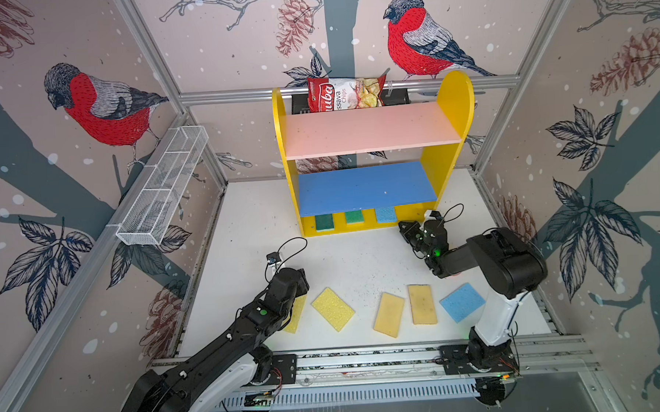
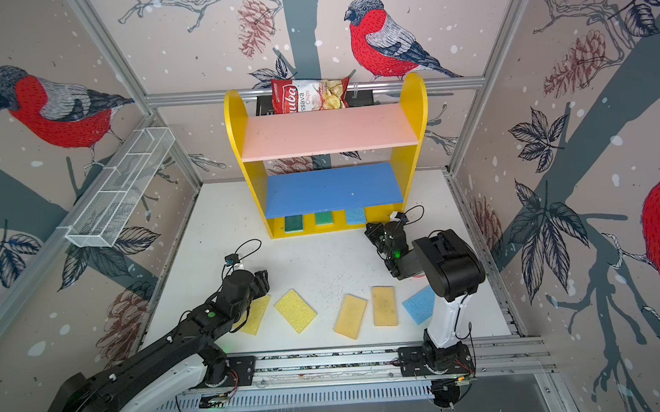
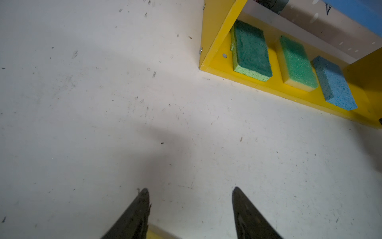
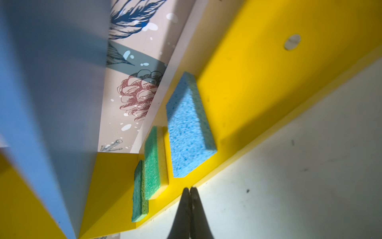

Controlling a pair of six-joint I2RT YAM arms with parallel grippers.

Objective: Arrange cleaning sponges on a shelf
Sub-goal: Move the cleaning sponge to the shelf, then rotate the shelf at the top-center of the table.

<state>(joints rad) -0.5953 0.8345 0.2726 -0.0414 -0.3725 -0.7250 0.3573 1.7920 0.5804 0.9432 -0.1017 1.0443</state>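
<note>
Yellow shelf: stands at the back of the white table, beyond both grippers. It has a pink top board, a blue middle board and a yellow base with three sponges in a row.
Right gripper: fingers pressed together with nothing between them. The tips sit low over the table, just short of the base's front edge.
Shelved blue sponge: flat on the base just beyond the right gripper's tips — the nearest of the row to it, not touched.
Lighter green sponge: next along, past the blue one as seen from the right gripper. It is green on top with yellow foam beneath.
Dark green sponge: farthest of the three from the right gripper, at the end of the base nearer the left gripper.
Left gripper: fingers apart and holding nothing, over the table. The shelf is well ahead of it.
Half-hidden yellow sponge: on the table, partly under the left arm just behind the gripper.
Bright yellow sponge: flat and on a diagonal, just beside the left gripper on the right arm's side.
Tilted tan sponge: between the two arms, well behind the right gripper.
Straight tan sponge: close beside the tilted one, nearer the right arm.
Loose blue sponge: beside the right arm's white link, behind the right gripper.
Chips bag: red and white, behind the shelf's top — far beyond both grippers.
Wire basket: white mesh on the frame rail, well away from the left gripper.
</note>
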